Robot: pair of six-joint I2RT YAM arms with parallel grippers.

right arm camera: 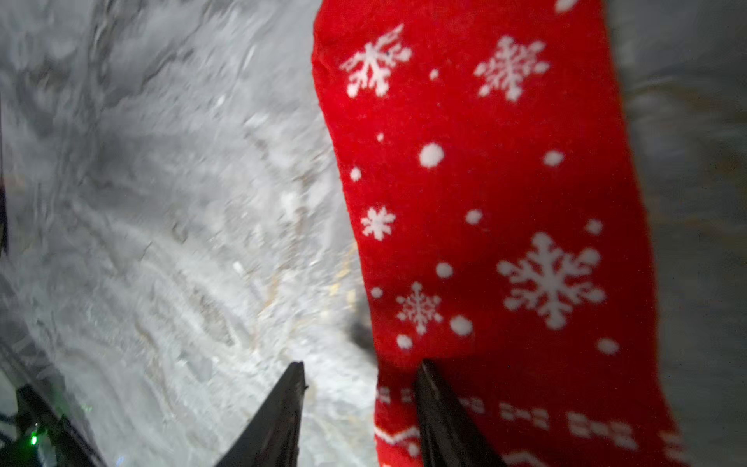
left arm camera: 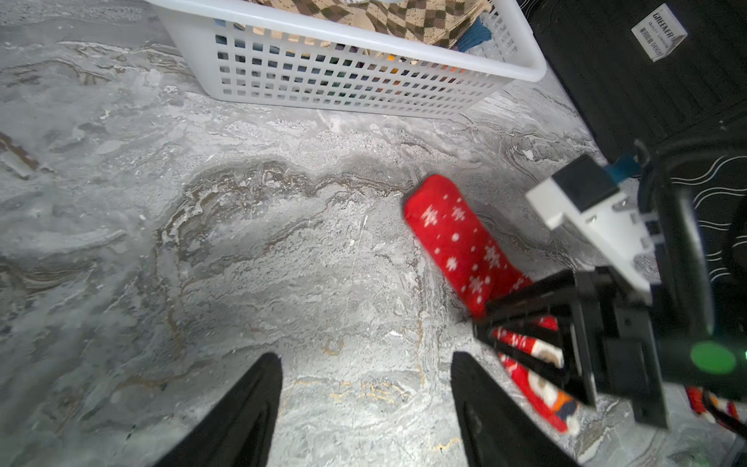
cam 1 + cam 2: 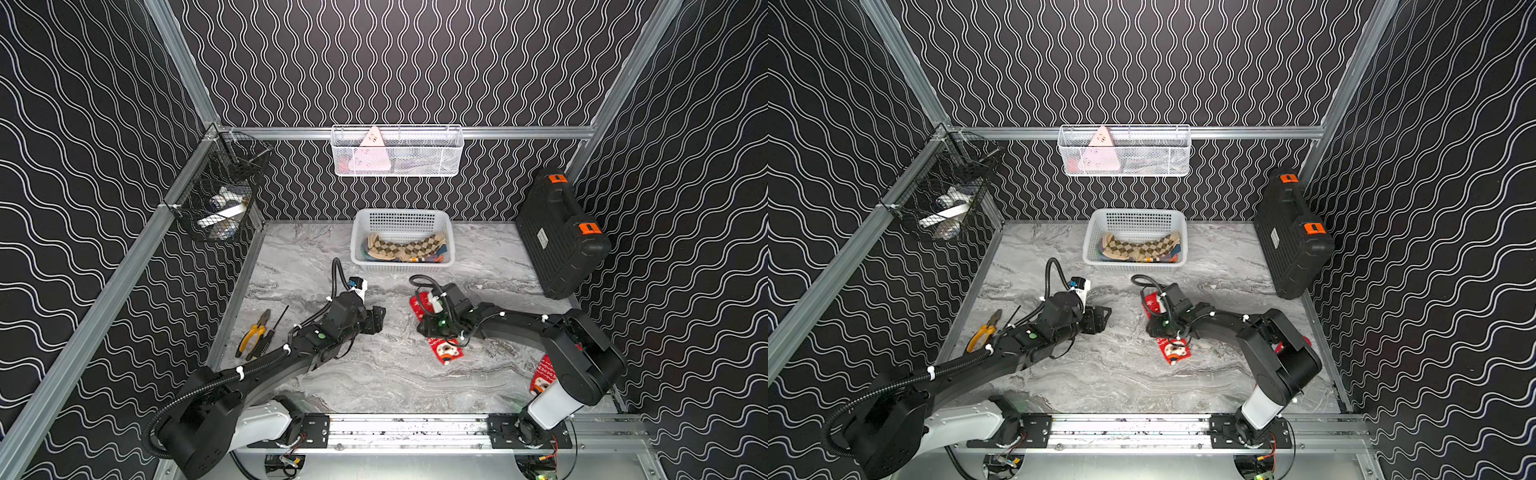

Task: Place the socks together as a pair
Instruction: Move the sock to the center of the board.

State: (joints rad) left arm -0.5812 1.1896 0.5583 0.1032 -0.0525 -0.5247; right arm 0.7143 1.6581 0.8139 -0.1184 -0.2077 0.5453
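Note:
A red Christmas sock (image 3: 446, 351) with white snowflakes lies flat on the marble table, its toe (image 2: 456, 238) toward the basket. My right gripper (image 1: 359, 364) is low over its middle and open: one finger (image 1: 440, 408) rests on the sock and the other stands on bare table beside its edge. A second red sock (image 3: 542, 374) lies at the right, partly hidden under the right arm. Tan argyle socks (image 3: 405, 247) lie on top of other coloured ones in the white basket (image 3: 358, 245). My left gripper (image 2: 366, 356) hovers open over bare marble, left of the red sock.
Yellow-handled pliers (image 3: 253, 332) and a thin screwdriver (image 3: 276, 322) lie at the table's left edge. A black tool case (image 3: 561, 237) leans against the right wall. A white wire basket (image 3: 397, 151) and a black one (image 3: 220, 195) hang on the walls.

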